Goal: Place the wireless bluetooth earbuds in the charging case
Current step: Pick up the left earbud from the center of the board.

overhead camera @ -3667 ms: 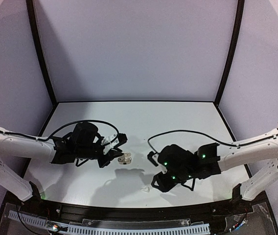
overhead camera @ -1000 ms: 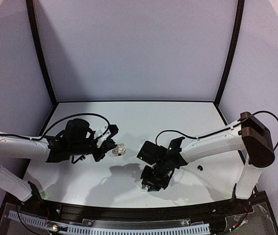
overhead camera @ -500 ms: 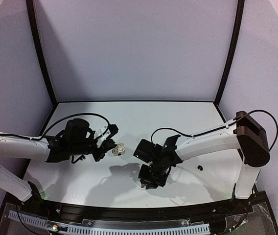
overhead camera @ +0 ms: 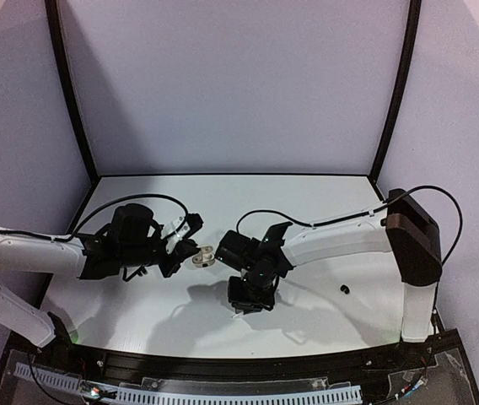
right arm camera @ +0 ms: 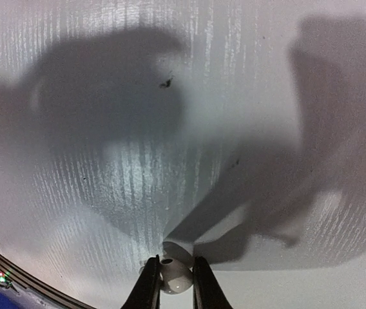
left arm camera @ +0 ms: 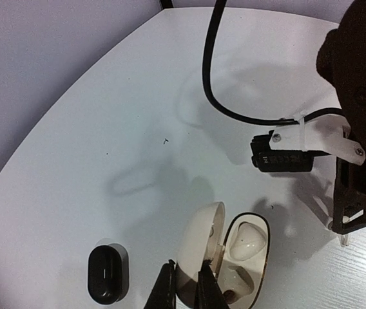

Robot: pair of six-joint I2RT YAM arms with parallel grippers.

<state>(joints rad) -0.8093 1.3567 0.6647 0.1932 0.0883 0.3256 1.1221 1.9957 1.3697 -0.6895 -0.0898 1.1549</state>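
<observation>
While its two black fingers (right arm camera: 149,280) press from either side on a small glossy white earbud (right arm camera: 175,277), the right gripper (right arm camera: 175,264) sits at the bottom middle of the right wrist view. Its jaws are clamped on that rounded piece over the white wood-grain table (right arm camera: 125,167). Whether the earbud touches the surface I cannot tell. Dark shadows of the arms spread across the tabletop above it.

At the bottom of the left wrist view, the left gripper (left arm camera: 185,273) has its jaws together on the raised lid of an open cream-white clamshell charging case (left arm camera: 247,257). A white rounded shape lies in the upper well of the case. Just to the lower left of the case, a small black oval pod (left arm camera: 107,273) lies flat on the table. The right arm's black body (left arm camera: 357,129) and a looping black cable (left arm camera: 212,84) fill the right side of that frame.

In the top view the case hangs at centre left, near the right gripper, which is just below and right of it. A tiny black nub (overhead camera: 345,289) rests alone further right.
</observation>
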